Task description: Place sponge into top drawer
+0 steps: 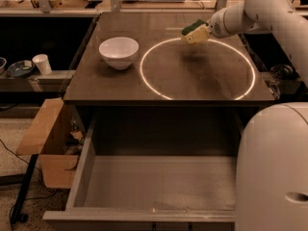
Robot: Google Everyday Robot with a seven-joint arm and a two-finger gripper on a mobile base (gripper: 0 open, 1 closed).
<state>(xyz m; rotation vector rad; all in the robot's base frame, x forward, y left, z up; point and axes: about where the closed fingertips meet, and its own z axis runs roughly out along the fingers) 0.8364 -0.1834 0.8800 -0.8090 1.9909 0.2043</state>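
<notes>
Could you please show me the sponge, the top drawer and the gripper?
sponge (194, 34): camera view, its yellow foam body.
top drawer (159, 183): camera view, its bare flat bottom.
gripper (203, 31): camera view, between the fingertips, holding the sponge above the table (110, 88) at far right.

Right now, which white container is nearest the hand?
The white bowl on the table; the white cup stands off it, far left. The hand, gripping the sponge, hovers above the table's back right.
</notes>
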